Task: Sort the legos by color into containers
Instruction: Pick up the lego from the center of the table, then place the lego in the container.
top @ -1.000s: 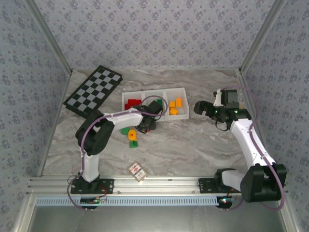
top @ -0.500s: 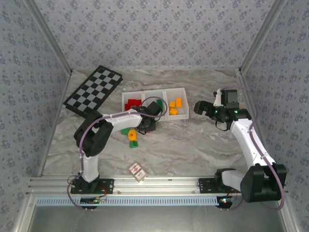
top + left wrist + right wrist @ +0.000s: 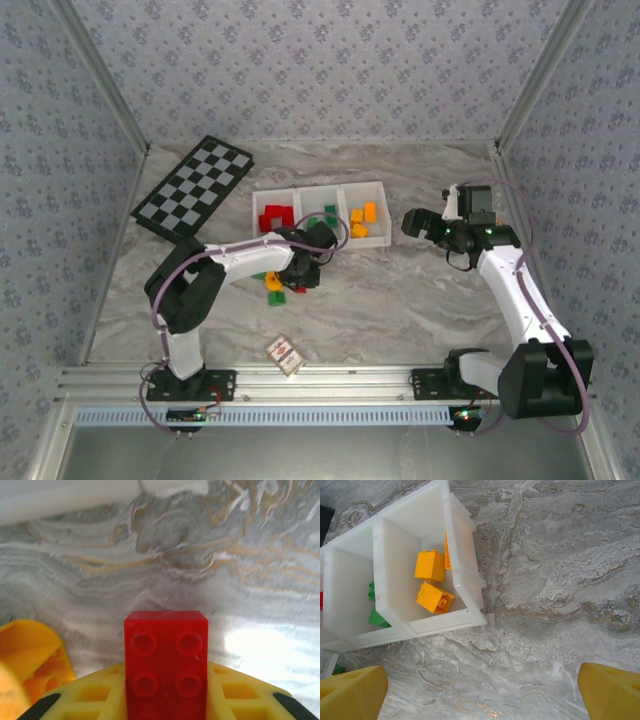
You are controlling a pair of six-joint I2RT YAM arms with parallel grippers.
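**A:** What could go wrong from here?

**B:** Your left gripper (image 3: 300,272) is pinched shut on a red brick (image 3: 166,667), just in front of the tray (image 3: 320,186). It seems to hold only the brick's near half, so a fast swing could twist it loose. An orange brick (image 3: 25,652) lies just beside; a low drag would knock it.

**A:** And room to move?

**B:** The red compartment (image 3: 275,196) is the tray's left end, close by; lift over the front wall first. Your right gripper (image 3: 418,222) hangs wide open and empty, right of the tray, well apart.
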